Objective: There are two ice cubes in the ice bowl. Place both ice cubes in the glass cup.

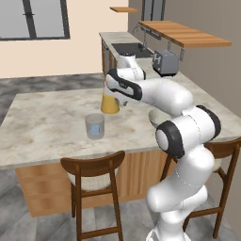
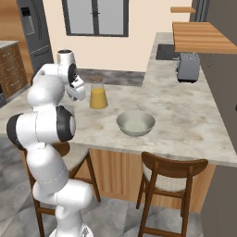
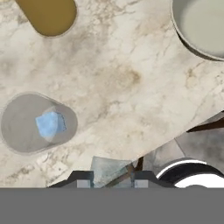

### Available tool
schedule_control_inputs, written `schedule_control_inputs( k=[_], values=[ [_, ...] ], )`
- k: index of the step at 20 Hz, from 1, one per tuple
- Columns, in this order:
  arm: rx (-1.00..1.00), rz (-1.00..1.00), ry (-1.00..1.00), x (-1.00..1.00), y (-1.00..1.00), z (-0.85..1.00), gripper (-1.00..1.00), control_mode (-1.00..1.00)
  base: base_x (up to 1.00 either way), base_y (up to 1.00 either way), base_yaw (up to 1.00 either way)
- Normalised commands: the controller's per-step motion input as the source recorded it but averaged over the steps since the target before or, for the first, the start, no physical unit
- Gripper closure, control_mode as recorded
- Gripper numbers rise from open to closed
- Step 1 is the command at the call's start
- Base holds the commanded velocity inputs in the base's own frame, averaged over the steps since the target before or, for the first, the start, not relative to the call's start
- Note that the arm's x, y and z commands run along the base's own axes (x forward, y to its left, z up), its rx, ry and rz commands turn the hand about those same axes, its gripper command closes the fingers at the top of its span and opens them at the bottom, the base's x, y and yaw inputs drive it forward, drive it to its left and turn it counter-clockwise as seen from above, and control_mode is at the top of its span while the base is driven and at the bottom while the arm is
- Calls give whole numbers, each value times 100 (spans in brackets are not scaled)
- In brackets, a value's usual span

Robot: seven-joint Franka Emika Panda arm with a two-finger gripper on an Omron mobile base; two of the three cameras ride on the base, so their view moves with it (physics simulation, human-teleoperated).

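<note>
Ice cube (image 3: 111, 171) number two sits pinched in the jaws, its mate (image 3: 49, 124) already in the glass cup (image 3: 26, 118). Best centre squarely over that rim before letting go.

The bowl (image 2: 135, 124) sits on the marble counter (image 2: 185, 115), close to its near edge, and its inside looks bare and pale. Left of the bowl and a little farther back stands a glass carafe (image 2: 98, 95) holding orange juice. Just left of the carafe is the robot arm (image 2: 48, 115), its upper links bent over the counter edge. Far behind the bowl, to the right, a toaster (image 2: 188, 67) stands below a wooden shelf (image 2: 200, 38). In front of the bowl, below the counter, is a wooden chair (image 2: 172, 178).
</note>
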Motion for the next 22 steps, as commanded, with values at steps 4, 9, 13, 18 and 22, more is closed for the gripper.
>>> schedule_control_inputs(
  k=[4,9,13,18,22],
  values=[
    [12,-11,-6,8,100,0,100,-100,0,0,0],
    [5,-9,-10,12,93,-4,100,-100,0,0,0],
    [-3,-2,2,14,6,-5,100,-100,0,0,0],
    [0,0,0,37,0,-6,100,-100,0,0,0],
    [0,0,0,47,0,-8,100,-100,0,0,0]
  ],
)
